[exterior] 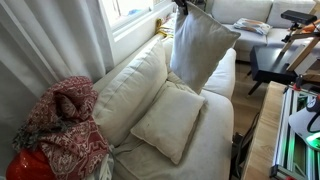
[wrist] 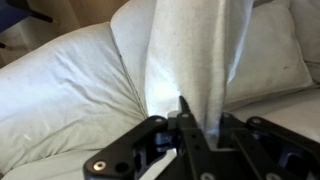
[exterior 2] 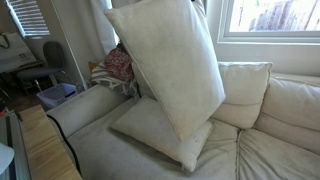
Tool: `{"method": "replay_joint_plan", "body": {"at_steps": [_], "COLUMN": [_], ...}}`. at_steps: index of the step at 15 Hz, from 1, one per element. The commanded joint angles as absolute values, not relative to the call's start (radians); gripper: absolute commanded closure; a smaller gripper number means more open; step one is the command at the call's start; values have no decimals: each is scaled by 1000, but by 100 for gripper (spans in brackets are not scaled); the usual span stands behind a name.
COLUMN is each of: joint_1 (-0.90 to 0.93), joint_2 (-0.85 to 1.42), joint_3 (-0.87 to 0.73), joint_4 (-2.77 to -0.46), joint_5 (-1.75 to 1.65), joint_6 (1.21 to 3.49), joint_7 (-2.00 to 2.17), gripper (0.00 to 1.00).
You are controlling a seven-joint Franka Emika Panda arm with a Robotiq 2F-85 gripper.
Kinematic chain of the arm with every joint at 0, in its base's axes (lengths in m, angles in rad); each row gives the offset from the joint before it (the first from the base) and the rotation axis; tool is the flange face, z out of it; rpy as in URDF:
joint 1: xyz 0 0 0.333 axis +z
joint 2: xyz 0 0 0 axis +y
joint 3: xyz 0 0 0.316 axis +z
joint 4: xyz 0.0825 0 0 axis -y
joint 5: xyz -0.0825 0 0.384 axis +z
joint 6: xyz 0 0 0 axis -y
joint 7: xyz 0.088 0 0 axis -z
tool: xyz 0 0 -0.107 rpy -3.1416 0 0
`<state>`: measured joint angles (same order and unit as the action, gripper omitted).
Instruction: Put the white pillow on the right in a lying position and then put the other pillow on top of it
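The fingers [wrist: 186, 125] are clenched on a bunched edge of the large white fabric pillow [exterior 2: 170, 65], which hangs upright over the flat white square pillow [exterior 2: 150, 132] lying on the cream sofa seat [exterior 2: 270, 150]; stacking is in hand. Next, by my judgement, lower and tip it flat onto the lying pillow; the sofa's back cushion [exterior: 130, 90], just behind that pillow, may catch it; a red patterned cloth [exterior: 65, 120] lies well apart.

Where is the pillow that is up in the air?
In both exterior views the raised pillow hangs from the gripper over the flat pillow on the sofa seat.

Flat pillow [exterior: 172, 120] on sofa seat [exterior: 212, 142], raised pillow [exterior: 200, 45] upright above it
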<state>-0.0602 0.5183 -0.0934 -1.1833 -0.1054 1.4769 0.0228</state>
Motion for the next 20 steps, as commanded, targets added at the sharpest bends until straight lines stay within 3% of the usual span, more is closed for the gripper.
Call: {"method": "replay_joint_plan", "body": {"at_steps": [1, 9, 10, 14, 15, 20], "joint_1": [-67, -44, -41, -41, -41, -19], "joint_2": [525, 561, 564, 572, 572, 553], "joint_3": [-79, -49, -48, -48, -48, 6], "joint_4": [-1211, -1288, -1293, -1291, -1291, -1344], "joint_5": [-121, -112, -112, -112, -112, -108], "joint_6": [1491, 1638, 1643, 1643, 1643, 1619], "joint_7": [-28, -22, -22, -22, -22, -168], "gripper": [96, 96, 83, 83, 96, 96]}}
